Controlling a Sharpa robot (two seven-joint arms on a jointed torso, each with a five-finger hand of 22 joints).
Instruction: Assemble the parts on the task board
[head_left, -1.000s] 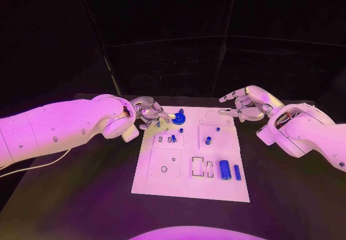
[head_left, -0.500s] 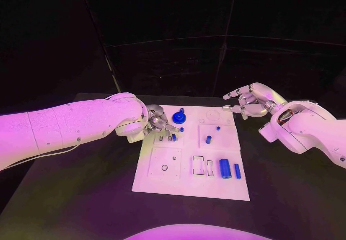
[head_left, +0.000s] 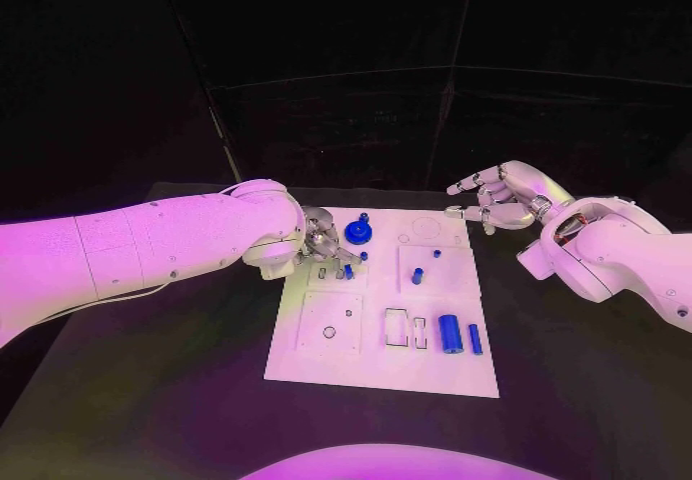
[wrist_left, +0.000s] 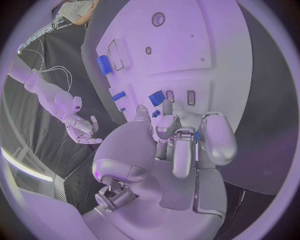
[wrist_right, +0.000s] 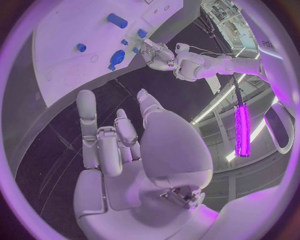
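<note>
While the task board (head_left: 382, 350) lies in the middle of the black table (head_left: 173, 400), we read the scene from left to right. At the left, the left hand (head_left: 320, 246) hangs low over the board's far-left region, fingers curled downward around a small blue peg (head_left: 348, 271); in the left wrist view a sliver of blue (wrist_left: 196, 136) shows between the fingers (wrist_left: 215, 137), so we judge that this hand pinches a part, though the grip itself is partly hidden. Just beside it, toward the board's far edge, a round blue disc part (head_left: 358, 236) sits on the board. Further right, a short blue peg (head_left: 417, 275) stands in the upper middle, with a smaller blue piece (head_left: 436, 255) beyond it. Lower right, a blue cylinder (head_left: 450, 334) and a slim blue bar (head_left: 475, 339) lie loose beside two empty rectangular slots (head_left: 395, 330); a round hole (head_left: 329, 332) on the lower left is also unfilled. At the far right, the right hand (head_left: 493, 203) hovers off the board's far-right corner, fingers spread and holding nothing.

We judge the assembly to be at an early-to-middle stage: a few pegs appear seated, while the cylinder, the bar and several recesses remain to be matched. We can read no brand, label or writing on the board or the parts.
</note>
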